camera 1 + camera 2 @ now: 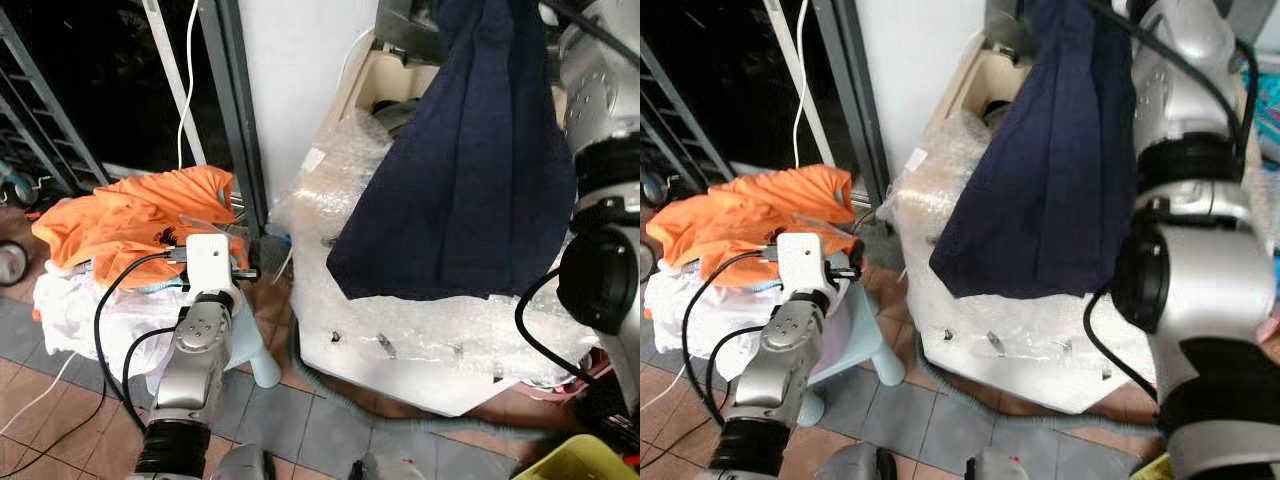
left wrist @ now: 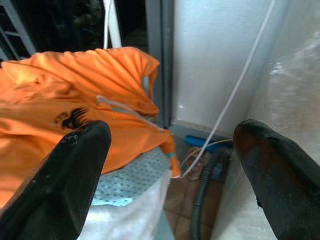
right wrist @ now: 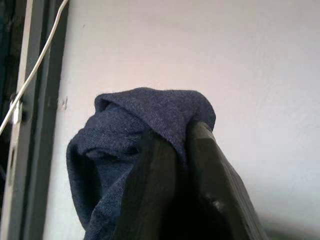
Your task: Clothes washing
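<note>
The right claw (image 3: 175, 165) is pinched on a fold of the navy garment (image 1: 470, 170), which hangs from it above the bubble-wrapped washing machine (image 1: 420, 340). The cloth's hem brushes the wrap – it may snag there or slip free before reaching the opening. The left claw (image 2: 165, 175) gapes wide, empty, near the orange clothes (image 1: 130, 215) – the next load.
</note>
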Controlling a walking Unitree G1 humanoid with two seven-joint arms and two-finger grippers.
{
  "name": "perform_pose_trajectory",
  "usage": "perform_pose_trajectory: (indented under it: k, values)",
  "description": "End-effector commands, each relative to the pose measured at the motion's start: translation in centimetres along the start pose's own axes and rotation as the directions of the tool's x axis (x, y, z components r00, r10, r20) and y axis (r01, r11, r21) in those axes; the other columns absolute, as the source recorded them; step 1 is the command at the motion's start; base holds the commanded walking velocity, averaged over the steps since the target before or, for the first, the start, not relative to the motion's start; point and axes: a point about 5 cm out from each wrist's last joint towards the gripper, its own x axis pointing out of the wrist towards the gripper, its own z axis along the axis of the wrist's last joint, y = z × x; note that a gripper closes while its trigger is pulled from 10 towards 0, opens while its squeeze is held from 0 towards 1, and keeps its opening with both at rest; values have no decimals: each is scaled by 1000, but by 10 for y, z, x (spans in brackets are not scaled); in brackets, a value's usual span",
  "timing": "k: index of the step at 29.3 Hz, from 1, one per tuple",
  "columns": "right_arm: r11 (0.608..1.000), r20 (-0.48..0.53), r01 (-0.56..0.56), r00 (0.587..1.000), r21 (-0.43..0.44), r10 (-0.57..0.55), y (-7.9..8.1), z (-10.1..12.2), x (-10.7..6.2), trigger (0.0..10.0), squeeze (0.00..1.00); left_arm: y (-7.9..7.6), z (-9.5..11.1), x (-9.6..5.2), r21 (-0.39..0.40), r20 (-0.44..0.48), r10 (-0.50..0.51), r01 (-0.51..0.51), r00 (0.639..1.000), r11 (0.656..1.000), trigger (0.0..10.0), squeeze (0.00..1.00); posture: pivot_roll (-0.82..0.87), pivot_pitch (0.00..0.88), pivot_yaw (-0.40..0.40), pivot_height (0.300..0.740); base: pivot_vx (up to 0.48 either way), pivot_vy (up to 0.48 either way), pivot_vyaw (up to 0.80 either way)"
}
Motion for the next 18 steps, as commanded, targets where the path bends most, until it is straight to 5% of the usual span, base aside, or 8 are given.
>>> perform_pose_trajectory:
  k: [1, 4, 8, 9, 10, 11, 12, 18]
  values:
    - [995, 89, 92, 992, -31, -89, -23, 24, 3, 10000, 0, -5, 1, -1, 7, 10, -6, 6, 1000, 1000, 10000, 0, -66, 0, 1, 740, 0, 0, 0]
    - [994, 72, 99, 993, -40, -96, -23, 15, 0, 10000, 0, -4, 1, -1, 0, 11, 2, -2, 1000, 1000, 10000, 0, -66, 0, -12, 740, 0, 0, 0]
    - [997, -115, -16, 993, -79, 7, -3, -53, -26, 10000, 0, -5, 1, -1, -2, 13, 3, -3, 1000, 1000, 10000, 0, -53, 0, -11, 740, 0, 0, 0]
    - [997, -115, -16, 993, -79, 7, -3, -53, -26, 10000, 0, -5, 1, -1, -2, 13, 3, -3, 1000, 1000, 10000, 0, -53, 0, -11, 740, 0, 0, 0]
    - [992, -230, -102, 970, -68, 84, 8, -84, -42, 10000, 208, -5, 1, -1, 0, 14, 4, -4, 1000, 1000, 10000, 0, -53, 0, -11, 740, 0, 0, 0]
    - [989, -273, -136, 955, -64, 114, 12, -94, -49, 10000, 208, -5, 1, -1, 1, 14, 3, -3, 1000, 1000, 10000, 0, -53, 0, -11, 740, 0, 0, 0]
    - [981, -316, -183, 936, -60, 155, 18, -107, -58, 10000, 1000, -5, 1, -1, 2, 14, 2, -2, 1000, 1000, 10000, 0, -53, 0, -11, 740, 0, 0, 0]
    - [904, -389, -420, 849, -83, 359, 43, -140, -96, 10000, 1000, -4, 1, -1, 12, 9, -18, 18, 1000, 1000, 10000, 0, -66, 0, 7, 740, 0, 0, 0]
